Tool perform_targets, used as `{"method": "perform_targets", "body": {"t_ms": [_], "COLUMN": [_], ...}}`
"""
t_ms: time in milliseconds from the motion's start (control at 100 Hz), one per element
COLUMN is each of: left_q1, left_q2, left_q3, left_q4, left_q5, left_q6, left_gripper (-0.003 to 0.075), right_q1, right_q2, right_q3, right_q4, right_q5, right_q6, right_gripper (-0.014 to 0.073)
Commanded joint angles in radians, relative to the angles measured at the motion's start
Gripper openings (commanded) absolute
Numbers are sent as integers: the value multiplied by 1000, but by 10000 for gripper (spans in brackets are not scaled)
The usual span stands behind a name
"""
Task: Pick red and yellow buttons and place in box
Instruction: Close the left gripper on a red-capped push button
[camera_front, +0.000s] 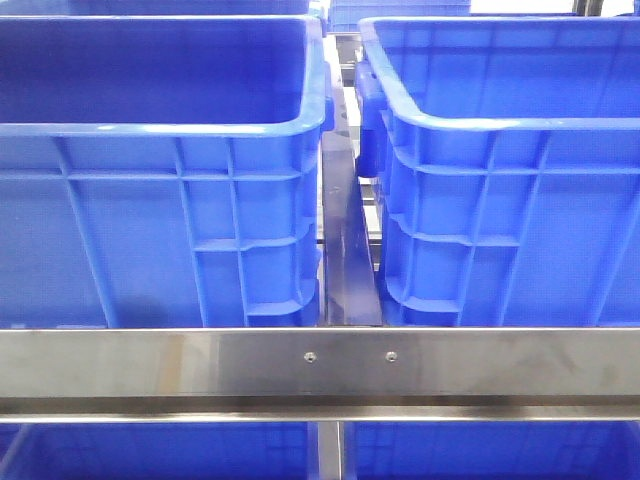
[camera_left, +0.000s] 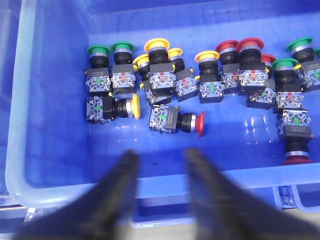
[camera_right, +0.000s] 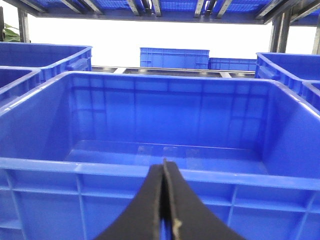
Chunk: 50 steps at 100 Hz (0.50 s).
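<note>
Left wrist view: left hand (camera_left: 159, 165) released above blue plastic bin (camera_left: 50, 125); red mushroom-head pushbutton (camera_left: 177, 121) lying just ahead, yellow-capped one (camera_left: 112, 108) beside. Centre over black body, avoid neighbours. Right hand (camera_right: 163, 200) clenched, empty, facing large blue ribbed crate (camera_right: 150, 172).

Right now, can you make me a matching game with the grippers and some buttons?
Things:
1. left gripper
2. right gripper
3. yellow button lying on its side
4. green button at the row's end

States:
A. shut
B. standing upright
C. open
D. cap pointing sideways

Pairs: 1-C, 2-A, 3-D, 4-B
</note>
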Motion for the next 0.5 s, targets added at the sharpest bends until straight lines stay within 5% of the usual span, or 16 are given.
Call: {"method": "perform_targets", "body": {"t_ms": [0,280,490], "left_q1": [1,-7,-121], "left_q2": [-5,12,143], "left_q3": [-35,-39,-119], "left_q4": [-9,-95,-117], "left_q5": [-51,-119,-120], "left_q6": [0,0,8], "left_gripper": [477,493,493], "right_q1": [-6,-6,-6], "right_q2": [-24,-24,-24], "right_q3": [-19,-19,-19], "right_q4": [-4,-4,-4], "right_q5": [-85,-85,-85], "right_q6": [-3,-3,-3], "right_gripper": [-68,-68,-68]}}
